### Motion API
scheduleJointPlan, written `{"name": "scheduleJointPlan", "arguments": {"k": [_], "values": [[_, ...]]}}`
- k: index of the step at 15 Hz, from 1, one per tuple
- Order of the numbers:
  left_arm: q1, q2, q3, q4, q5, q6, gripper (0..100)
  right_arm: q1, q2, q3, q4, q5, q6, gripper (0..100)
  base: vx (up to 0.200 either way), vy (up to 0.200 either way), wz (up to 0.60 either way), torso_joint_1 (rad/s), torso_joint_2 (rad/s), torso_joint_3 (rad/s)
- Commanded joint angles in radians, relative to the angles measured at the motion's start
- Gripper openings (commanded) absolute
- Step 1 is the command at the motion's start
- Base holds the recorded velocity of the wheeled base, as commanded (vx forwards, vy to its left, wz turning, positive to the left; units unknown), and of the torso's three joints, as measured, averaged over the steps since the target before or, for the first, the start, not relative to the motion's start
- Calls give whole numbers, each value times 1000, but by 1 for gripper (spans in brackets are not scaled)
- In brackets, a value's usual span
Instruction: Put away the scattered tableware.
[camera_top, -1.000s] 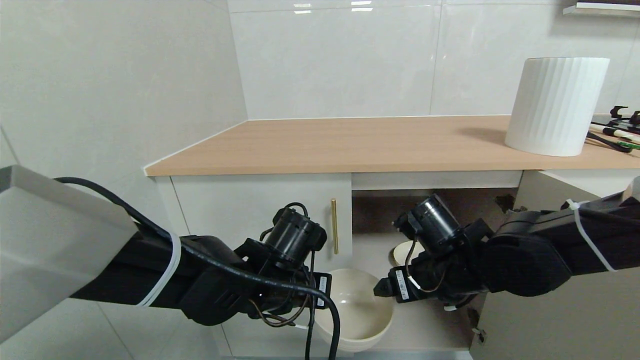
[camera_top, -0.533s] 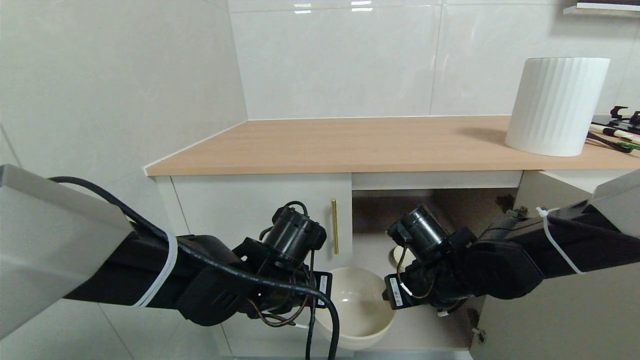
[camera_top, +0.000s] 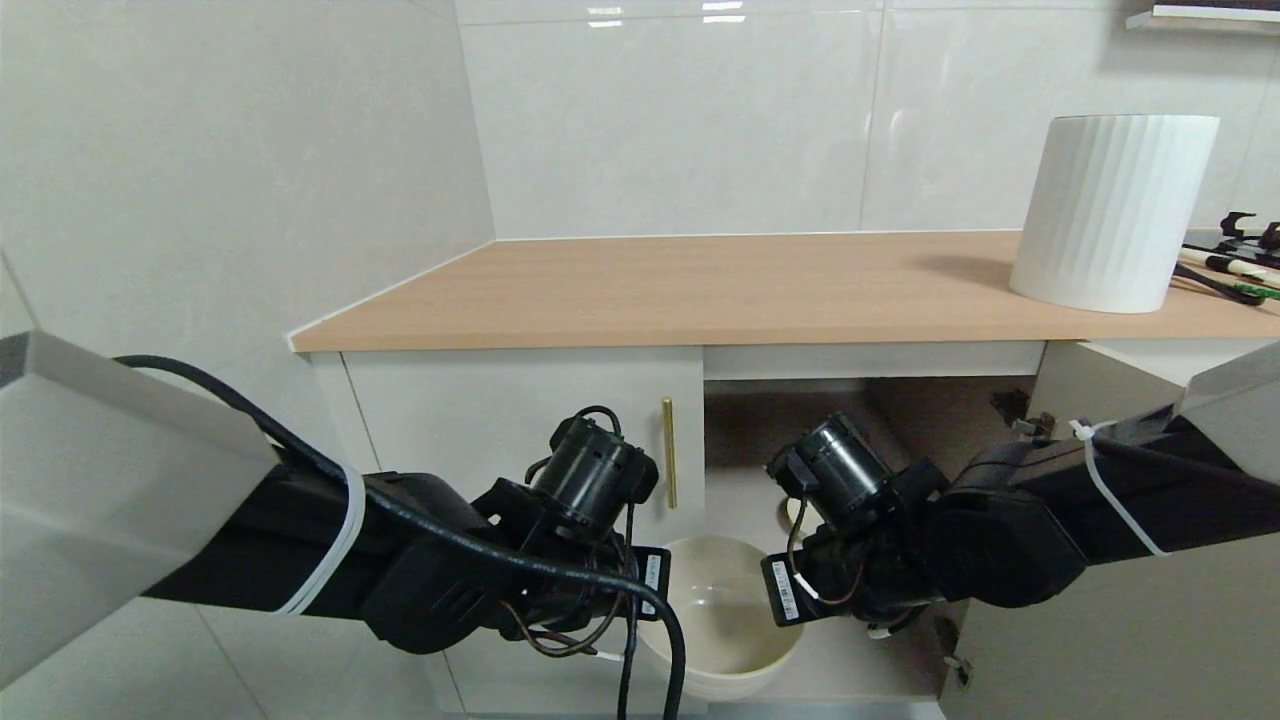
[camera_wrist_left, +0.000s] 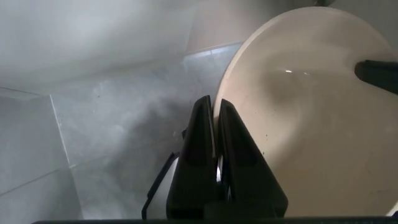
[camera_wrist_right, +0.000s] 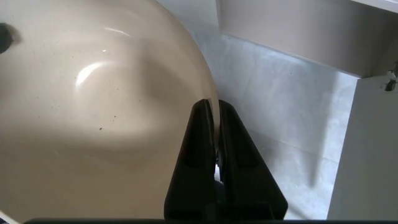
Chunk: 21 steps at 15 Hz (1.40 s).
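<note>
A cream bowl (camera_top: 725, 630) hangs in front of the open cupboard (camera_top: 880, 400) under the wooden surface (camera_top: 700, 285), held between both arms at the level of the cupboard's floor. It sits upright with its mouth facing up toward the head camera. Being round, it has no long axis to speak of.

The left claw (camera_top: 650, 590) grips the rim on the robot's left side. In the left wrist view its two fingers (camera_wrist_left: 202, 134) are nearly closed, with only the thin wall of the bowl (camera_wrist_left: 311, 106) between them. The right claw (camera_top: 780, 590) pinches the opposite rim the same way. In the right wrist view its fingers (camera_wrist_right: 199, 137) are pressed close, one inside and one outside the bowl (camera_wrist_right: 93, 106).

Deeper in the cupboard, behind the right claw, a pale dish (camera_top: 793, 512) shows in part. The cupboard's left door (camera_top: 520, 420) is closed and carries a brass handle (camera_top: 668, 452). A white ribbed cylinder (camera_top: 1110, 210) stands on the surface at the right, with some utensils (camera_top: 1235, 265) just beside it
</note>
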<state>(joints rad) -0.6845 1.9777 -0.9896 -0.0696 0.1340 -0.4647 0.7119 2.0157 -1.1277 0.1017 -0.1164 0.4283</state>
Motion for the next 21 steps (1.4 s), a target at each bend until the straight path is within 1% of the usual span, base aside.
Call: {"name": "scheduleJointPlan", "arguments": {"k": [1, 2, 3, 11, 12, 13, 15, 17, 18, 19, 21], "values": [[0, 0, 0, 2, 4, 0, 0, 0, 6, 0, 4, -5, 0, 0, 0, 0, 0, 0, 0, 0], [0, -2, 0, 2, 4, 0, 0, 0, 8, 0, 4, -5, 0, 0, 0, 0, 0, 0, 0, 0], [0, -2, 0, 2, 4, 0, 100, 0, 8, 0, 4, -5, 0, 0, 0, 0, 0, 0, 0, 0], [0, -2, -1, 1, 4, -2, 100, -3, 23, -3, 3, -6, 0, 0, 0, 0, 0, 0, 0, 0], [0, 0, -1, 1, 4, -2, 100, -17, 40, -4, -8, -9, 0, 0, 0, 0, 0, 0, 0, 0], [0, 0, -1, 1, 4, -2, 100, -43, 57, -3, -51, -17, 0, 0, 0, 0, 0, 0, 0, 0], [0, 0, -1, 1, 6, -2, 100, -109, 100, 14, -218, -26, 1, 0, 0, 0, 0, 0, 0, 0], [0, 0, -1, 2, 6, -2, 100, -187, 158, 8, -352, -57, 0, 0, 0, 0, 0, 0, 0, 0], [0, 0, -1, 1, 6, -2, 100, -213, 179, 3, -389, -72, -5, 0, 0, 0, 0, 0, 0, 0], [0, 0, -1, 1, 4, -2, 100, -273, 239, -32, -428, -89, -5, 0, 0, 0, 0, 0, 0, 0], [0, 0, -1, 2, 6, -2, 100, -331, 288, -78, -430, -89, -5, 0, 0, 0, 0, 0, 0, 0]]}}
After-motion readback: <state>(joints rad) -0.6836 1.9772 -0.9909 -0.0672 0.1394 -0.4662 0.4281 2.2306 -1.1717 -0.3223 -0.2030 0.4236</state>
